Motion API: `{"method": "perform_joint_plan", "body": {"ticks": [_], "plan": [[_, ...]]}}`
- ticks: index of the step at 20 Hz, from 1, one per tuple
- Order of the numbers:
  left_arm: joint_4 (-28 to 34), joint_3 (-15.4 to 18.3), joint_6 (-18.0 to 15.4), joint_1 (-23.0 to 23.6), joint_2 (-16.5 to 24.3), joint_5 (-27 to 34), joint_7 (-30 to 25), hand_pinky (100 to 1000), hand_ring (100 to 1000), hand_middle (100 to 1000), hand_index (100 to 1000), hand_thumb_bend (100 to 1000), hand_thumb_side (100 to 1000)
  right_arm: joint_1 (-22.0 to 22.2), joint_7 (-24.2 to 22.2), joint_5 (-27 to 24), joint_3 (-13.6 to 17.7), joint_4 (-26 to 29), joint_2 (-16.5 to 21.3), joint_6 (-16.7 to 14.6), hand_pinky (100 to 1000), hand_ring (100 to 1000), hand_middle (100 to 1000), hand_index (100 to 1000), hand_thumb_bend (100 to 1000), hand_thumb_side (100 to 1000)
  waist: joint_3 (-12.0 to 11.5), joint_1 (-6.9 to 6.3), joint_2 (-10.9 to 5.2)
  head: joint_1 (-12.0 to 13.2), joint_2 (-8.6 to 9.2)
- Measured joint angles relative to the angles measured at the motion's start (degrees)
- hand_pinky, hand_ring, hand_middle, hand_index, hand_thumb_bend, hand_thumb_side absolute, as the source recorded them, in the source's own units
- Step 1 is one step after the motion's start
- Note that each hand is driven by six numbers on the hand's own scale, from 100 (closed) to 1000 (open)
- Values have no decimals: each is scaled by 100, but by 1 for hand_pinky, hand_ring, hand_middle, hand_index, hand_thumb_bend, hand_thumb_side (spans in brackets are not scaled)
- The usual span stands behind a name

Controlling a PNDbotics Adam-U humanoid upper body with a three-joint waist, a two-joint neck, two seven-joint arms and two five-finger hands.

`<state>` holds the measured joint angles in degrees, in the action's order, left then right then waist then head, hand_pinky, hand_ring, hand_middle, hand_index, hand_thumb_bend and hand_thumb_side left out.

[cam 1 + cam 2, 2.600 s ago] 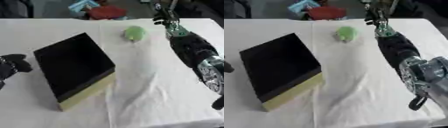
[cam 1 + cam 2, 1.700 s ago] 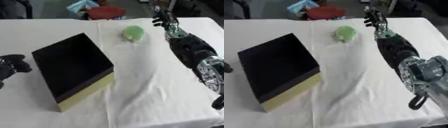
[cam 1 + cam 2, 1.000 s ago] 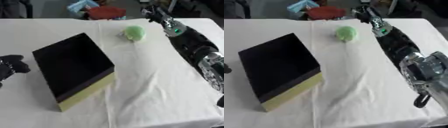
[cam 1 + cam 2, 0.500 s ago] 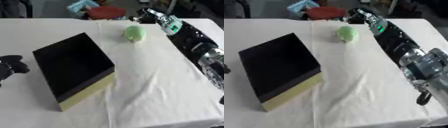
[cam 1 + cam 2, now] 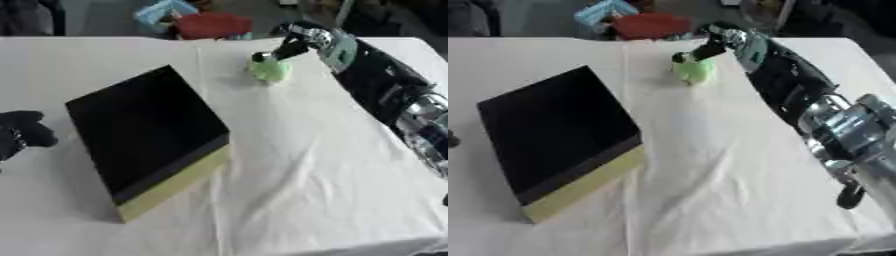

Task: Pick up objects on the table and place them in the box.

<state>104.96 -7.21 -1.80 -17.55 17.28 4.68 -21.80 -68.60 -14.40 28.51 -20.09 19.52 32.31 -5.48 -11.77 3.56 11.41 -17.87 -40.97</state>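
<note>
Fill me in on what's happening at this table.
The right robot hand has reached across the white-clothed table to a small light-green object near the far edge, and its fingertips are at the object's top. The object sits on the cloth, not lifted yet. The black box with a yellowish base lies to the left, nothing placed on it. The left robot hand idles at the left edge.

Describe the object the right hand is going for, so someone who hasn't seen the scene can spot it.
On the white tablecloth, look past the big black box with a yellow base toward the far edge. There sits a small rounded pale-green object, with the right hand reaching down onto its top. It is the only green thing on the cloth.
</note>
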Motion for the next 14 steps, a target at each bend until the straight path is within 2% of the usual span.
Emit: {"method": "perform_joint_plan", "body": {"ticks": [2,3,5,7,9,11,14], "plan": [[0,0,0,0,0,0,0,740,662,606,807,353,788,0,0,321,2,0,-1,46,847,915,998,967,678,618,-5,-3,1,-2,0],[0,0,0,0,0,0,0,740,662,606,807,352,790,0,-5,707,82,1,-13,53,848,917,999,969,678,619,-5,-10,3,-2,1],[1,0,0,0,0,0,0,740,662,606,808,352,790,0,-52,1935,496,58,-79,6,848,917,997,970,677,620,-1,-39,8,-2,2],[1,0,0,0,0,0,0,740,662,606,808,351,791,6,-133,3365,1106,173,-180,-125,845,915,992,968,674,620,6,-63,11,-1,16],[1,1,-1,-1,0,0,1,740,662,606,808,350,792,17,-215,4474,1646,278,-266,-270,837,908,985,965,664,617,7,-66,23,-1,22],[2,1,-2,-1,0,0,2,740,662,606,808,350,793,60,-265,5161,2019,344,-332,-376,820,889,962,949,651,608,7,-68,25,-1,24],[2,1,-8,-1,0,0,8,740,662,606,808,348,795,108,-282,5620,2312,385,-384,-468,803,858,910,928,641,595,2,-80,42,-1,26]]}}
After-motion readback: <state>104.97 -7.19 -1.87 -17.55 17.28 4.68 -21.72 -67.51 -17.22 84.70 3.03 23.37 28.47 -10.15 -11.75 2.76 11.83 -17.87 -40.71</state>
